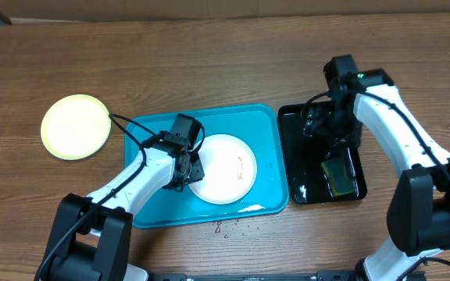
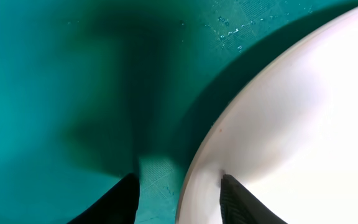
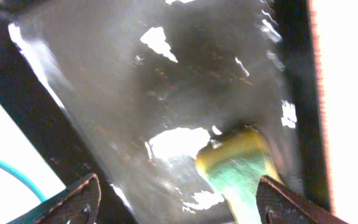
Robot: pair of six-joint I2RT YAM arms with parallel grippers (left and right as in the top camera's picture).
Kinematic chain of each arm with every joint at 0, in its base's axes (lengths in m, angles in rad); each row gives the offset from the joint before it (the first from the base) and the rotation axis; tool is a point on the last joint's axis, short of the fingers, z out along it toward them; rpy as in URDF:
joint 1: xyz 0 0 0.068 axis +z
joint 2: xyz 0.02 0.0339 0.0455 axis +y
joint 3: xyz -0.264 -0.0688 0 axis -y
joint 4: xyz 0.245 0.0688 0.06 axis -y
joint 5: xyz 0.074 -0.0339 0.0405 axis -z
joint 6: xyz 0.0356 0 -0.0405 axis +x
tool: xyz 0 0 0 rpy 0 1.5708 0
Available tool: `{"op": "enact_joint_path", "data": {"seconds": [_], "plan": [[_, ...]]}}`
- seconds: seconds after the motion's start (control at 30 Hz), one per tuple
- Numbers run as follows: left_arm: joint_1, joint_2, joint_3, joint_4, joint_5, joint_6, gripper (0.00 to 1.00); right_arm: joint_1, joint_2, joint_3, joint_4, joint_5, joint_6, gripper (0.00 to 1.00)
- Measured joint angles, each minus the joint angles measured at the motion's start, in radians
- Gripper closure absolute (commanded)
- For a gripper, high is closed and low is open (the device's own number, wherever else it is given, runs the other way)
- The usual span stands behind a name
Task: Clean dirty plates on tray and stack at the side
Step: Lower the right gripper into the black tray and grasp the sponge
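Observation:
A white plate (image 1: 223, 168) with small orange smears lies on the turquoise tray (image 1: 248, 125). My left gripper (image 1: 187, 165) is part open at the plate's left edge. In the left wrist view its fingers (image 2: 178, 180) straddle the plate's rim (image 2: 291, 124), one finger over the tray floor (image 2: 55, 93), the other over the plate. A pale yellow-green plate (image 1: 75, 126) lies on the table at the left. No second white plate shows. My right gripper (image 1: 323, 129) is open above the black tray, its fingers (image 3: 178, 183) wide apart and empty.
A glossy, wet black tray (image 1: 295, 156) stands right of the turquoise tray and holds a yellow-green sponge (image 1: 341, 173), which also shows in the right wrist view (image 3: 241, 168). Small red specks (image 1: 225, 227) lie on the table before the turquoise tray.

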Motion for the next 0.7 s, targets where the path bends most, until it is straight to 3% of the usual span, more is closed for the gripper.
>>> {"op": "enact_joint_path", "data": {"seconds": [0.17, 0.37, 0.43, 0.5, 0.53, 0.7], "plan": [[0.000, 0.000, 0.000, 0.002, 0.000, 0.005, 0.59, 0.000, -0.001, -0.045, -0.082, 0.091, 0.003, 0.19], [0.000, 0.000, -0.001, 0.008, 0.000, 0.007, 0.59, 0.000, 0.000, -0.237, 0.108, 0.129, 0.015, 0.21], [0.000, 0.000, -0.001, 0.008, 0.000, 0.007, 0.59, 0.000, 0.000, -0.299, 0.160, 0.133, 0.016, 0.37], [0.000, 0.000, -0.001, 0.008, 0.000, 0.007, 0.59, 0.000, 0.000, -0.341, 0.220, 0.124, 0.010, 0.62], [0.000, 0.000, -0.001, 0.008, 0.000, 0.007, 0.60, 0.000, -0.002, -0.343, 0.232, 0.119, 0.013, 0.67], [0.000, 0.000, -0.002, 0.009, 0.000, 0.008, 0.68, 0.000, -0.002, -0.324, 0.248, 0.043, 0.011, 0.69]]}}
